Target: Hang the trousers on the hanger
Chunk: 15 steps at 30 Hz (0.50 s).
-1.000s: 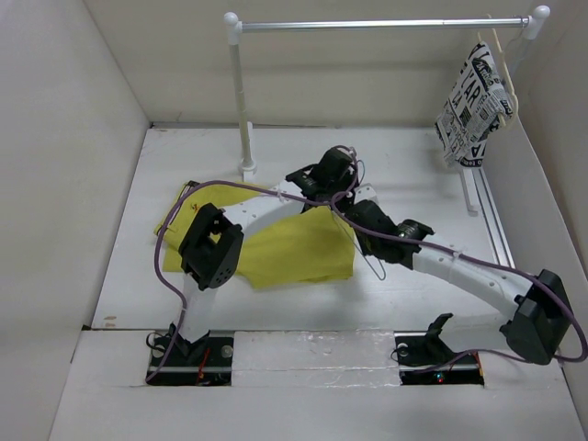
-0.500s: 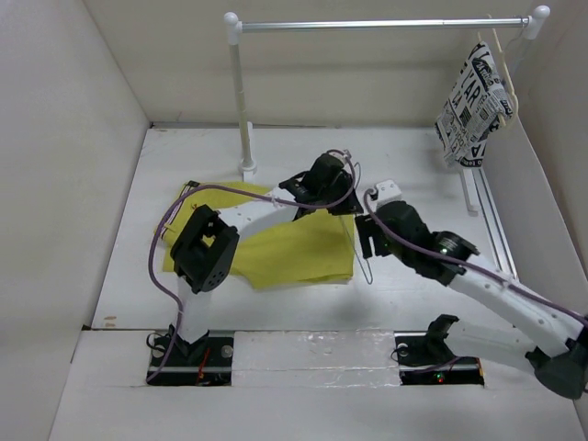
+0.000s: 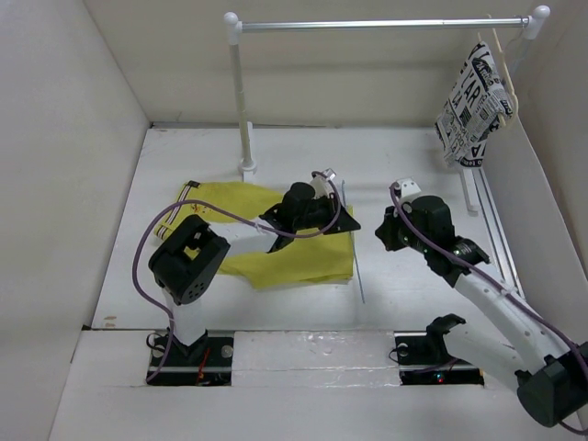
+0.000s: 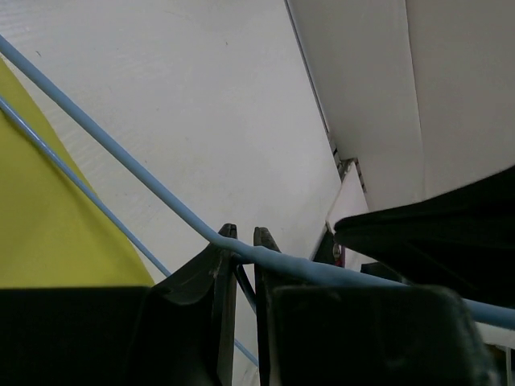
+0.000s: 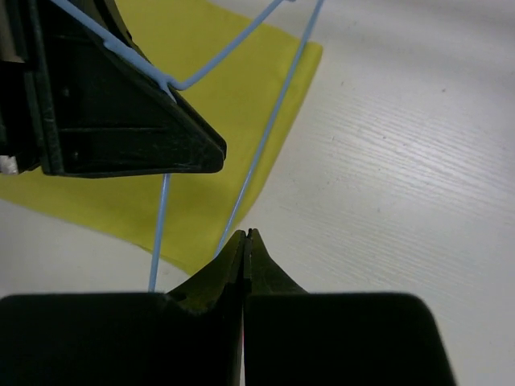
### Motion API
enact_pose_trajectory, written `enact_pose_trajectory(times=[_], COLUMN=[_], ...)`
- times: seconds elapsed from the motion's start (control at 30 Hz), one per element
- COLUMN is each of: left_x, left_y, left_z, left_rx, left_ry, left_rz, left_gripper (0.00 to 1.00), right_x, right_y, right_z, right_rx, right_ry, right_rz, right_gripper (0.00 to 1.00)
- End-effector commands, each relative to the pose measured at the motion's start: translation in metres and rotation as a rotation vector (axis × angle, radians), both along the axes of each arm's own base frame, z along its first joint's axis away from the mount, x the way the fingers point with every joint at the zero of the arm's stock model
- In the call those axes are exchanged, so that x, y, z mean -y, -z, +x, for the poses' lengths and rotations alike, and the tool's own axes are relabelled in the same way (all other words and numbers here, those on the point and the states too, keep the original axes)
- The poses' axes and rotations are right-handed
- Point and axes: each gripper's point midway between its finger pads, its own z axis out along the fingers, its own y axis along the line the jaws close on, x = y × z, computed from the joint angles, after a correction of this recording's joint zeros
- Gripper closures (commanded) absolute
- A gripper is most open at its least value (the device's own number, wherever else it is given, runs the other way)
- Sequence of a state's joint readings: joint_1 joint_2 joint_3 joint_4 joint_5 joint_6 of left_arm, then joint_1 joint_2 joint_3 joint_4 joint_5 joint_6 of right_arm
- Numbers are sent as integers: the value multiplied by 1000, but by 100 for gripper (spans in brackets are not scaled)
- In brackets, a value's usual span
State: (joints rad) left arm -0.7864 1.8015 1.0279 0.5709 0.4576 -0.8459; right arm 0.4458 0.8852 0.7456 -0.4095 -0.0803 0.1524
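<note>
The yellow trousers (image 3: pixel 294 253) lie flat on the white table, left of centre. My left gripper (image 3: pixel 342 220) is over their right edge, shut on the thin light-blue hanger (image 3: pixel 358 271). The hanger's wire runs along that edge toward the near side. In the left wrist view the wire (image 4: pixel 161 193) crosses between my fingertips (image 4: pixel 228 241), with the trousers (image 4: pixel 48 217) at the left. My right gripper (image 3: pixel 381 230) is shut and empty, a little right of the hanger. In its view (image 5: pixel 245 235) it faces the hanger wires (image 5: pixel 265 137), the trousers (image 5: pixel 201 88) and the left gripper (image 5: pixel 121 121).
A white clothes rack stands at the back, with a post (image 3: pixel 243 101) and a top rail (image 3: pixel 377 25). A wooden hanger with black-and-white printed cloth (image 3: pixel 473 101) hangs at its right end. Walls close in left, back and right. A metal track (image 3: pixel 496 230) runs along the right side.
My right arm has risen a little, just right of the hanger. My left gripper has moved nearer over the trousers' edge, carrying the hanger.
</note>
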Motion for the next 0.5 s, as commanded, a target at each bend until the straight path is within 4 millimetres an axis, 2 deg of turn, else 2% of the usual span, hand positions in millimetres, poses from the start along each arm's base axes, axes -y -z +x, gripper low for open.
enact_pose_trajectory(times=[0.0, 0.03, 0.1, 0.17, 0.3, 0.37, 0.47], left_x=[5, 5, 6, 7, 18, 16, 10], left_y=[-26, -15, -20, -27, -42, -35, -8], left_z=[-7, -9, -15, -20, -28, -29, -27], left_rx=[106, 86, 79, 97, 176, 174, 159], left_ry=[67, 73, 93, 120, 161, 164, 168], left_rz=[-139, -126, -180, -221, -215, -194, -134], left_gripper=[100, 100, 100, 100, 100, 100, 100], right_x=[-23, -23, -32, -31, -21, -16, -22], right_y=[-14, -8, -4, 6, -13, -12, 8], right_z=[14, 17, 20, 26, 32, 34, 28], right_rx=[75, 65, 60, 18, 79, 83, 15], right_ry=[-99, -99, -134, -129, -77, -79, -131], right_rz=[84, 82, 103, 85, 78, 78, 92], right_gripper=[100, 100, 99, 97, 96, 95, 93])
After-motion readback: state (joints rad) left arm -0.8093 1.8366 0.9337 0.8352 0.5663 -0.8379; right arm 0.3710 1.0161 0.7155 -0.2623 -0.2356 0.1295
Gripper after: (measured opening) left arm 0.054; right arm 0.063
